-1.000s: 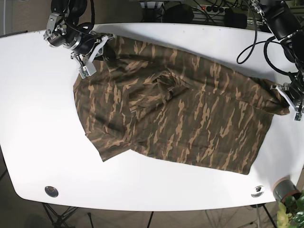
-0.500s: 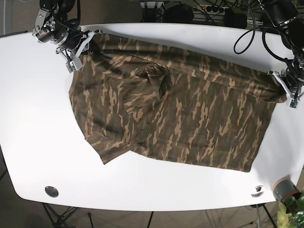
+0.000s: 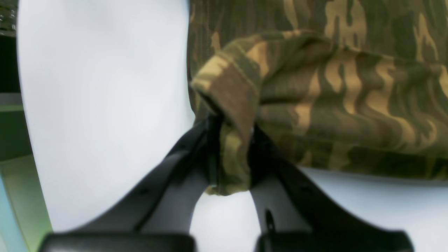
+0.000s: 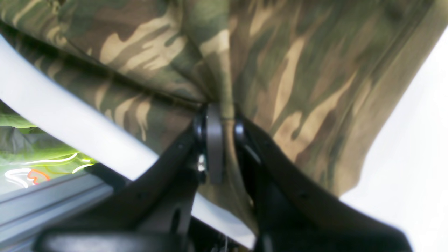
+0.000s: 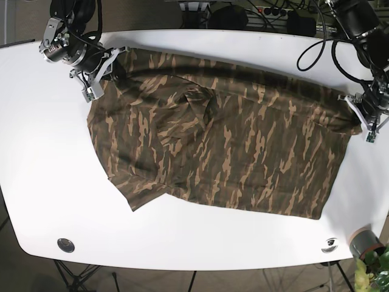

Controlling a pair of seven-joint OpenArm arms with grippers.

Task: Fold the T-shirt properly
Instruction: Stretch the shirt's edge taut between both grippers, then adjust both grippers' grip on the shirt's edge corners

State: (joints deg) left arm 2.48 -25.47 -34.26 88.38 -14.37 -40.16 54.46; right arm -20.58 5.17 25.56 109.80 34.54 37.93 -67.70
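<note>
Green-brown-tan camouflage T-shirt point(image 5: 225, 146), white table point(image 5: 42, 152), black tools

Left gripper point(image 3: 232, 154) fingers point(image 3: 196, 147) clamp bunched T-shirt point(image 3: 315, 91) hem; white counter point(image 3: 105, 105) toward 9 o'clock.

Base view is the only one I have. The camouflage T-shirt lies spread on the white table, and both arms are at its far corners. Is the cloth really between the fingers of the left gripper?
Observer: Yes. In the left wrist view the left gripper is shut on a bunched hem of the camouflage cotton T-shirt, and a small tail of cloth pokes out below the fingers.
Operator: And the right one?
Observer: The right gripper is also shut on a fold of the shirt, pinched thin between its pads.
Operator: Is that corner over the table?
Observer: The rounded rim of the white table passes just beside that gripper, with cloth lying inside the rim.
</note>
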